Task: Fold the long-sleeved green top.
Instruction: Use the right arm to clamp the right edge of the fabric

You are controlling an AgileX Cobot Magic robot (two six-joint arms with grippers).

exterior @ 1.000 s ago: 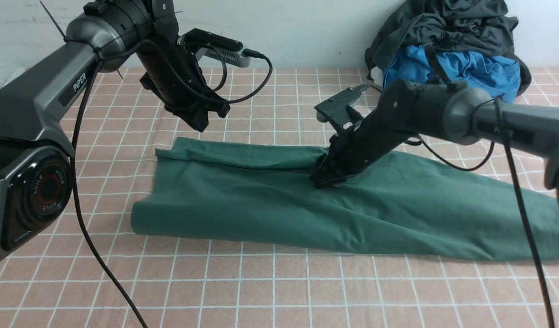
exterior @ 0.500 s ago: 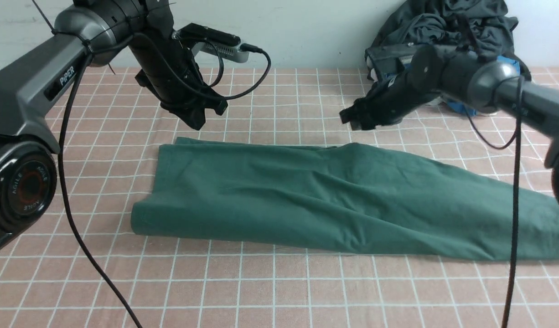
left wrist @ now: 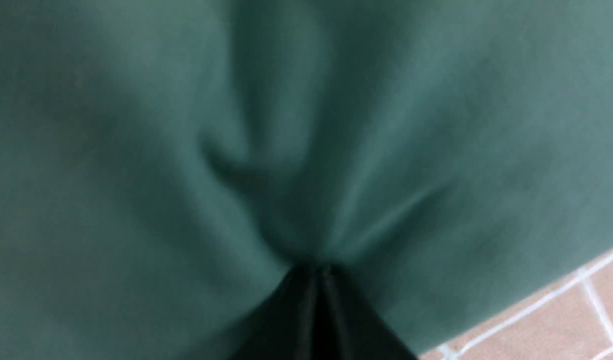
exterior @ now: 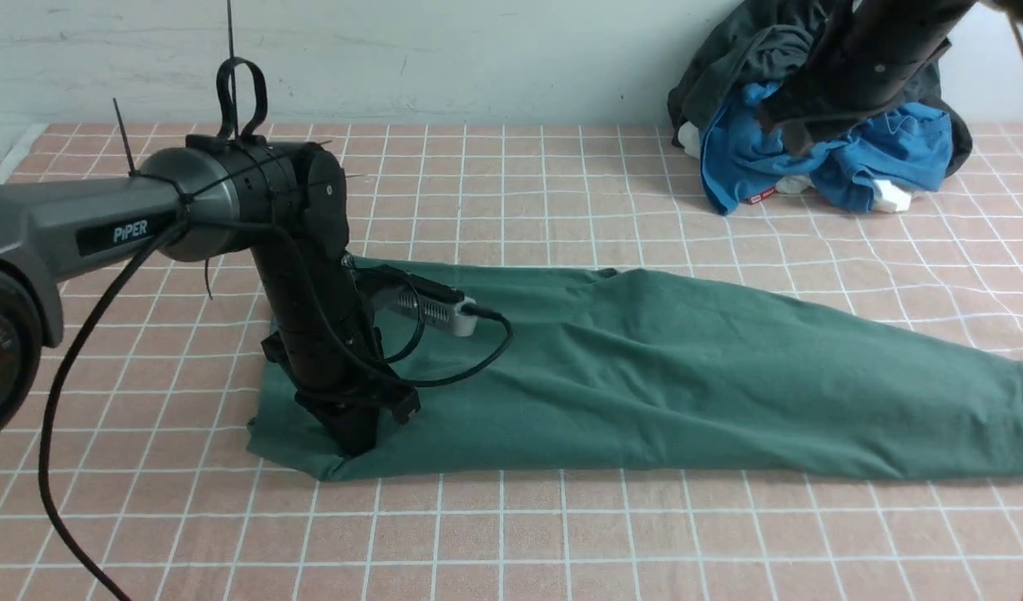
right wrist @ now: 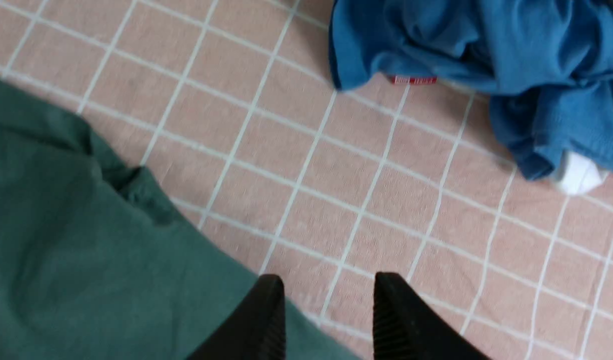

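Observation:
The green long-sleeved top [exterior: 645, 376] lies folded in a long strip across the checked cloth, tapering to the right. My left gripper [exterior: 353, 442] is down on its near-left corner; in the left wrist view [left wrist: 319, 272] the jaws are together with green fabric [left wrist: 286, 150] puckered at their tips. My right gripper [exterior: 787, 133] is raised at the far right in front of the clothes pile. In the right wrist view [right wrist: 329, 285] it is open and empty, above the cloth beside the top's far edge [right wrist: 86, 225].
A pile of dark grey and blue clothes [exterior: 828, 150] sits at the far right against the wall; the blue garment [right wrist: 486, 55] shows in the right wrist view. The pink checked tablecloth [exterior: 511, 534] covers the table.
My left gripper came down from above the far-left edge onto the top's near-left corner and shut on it. My right gripper let go of the top and rose back to the far right.

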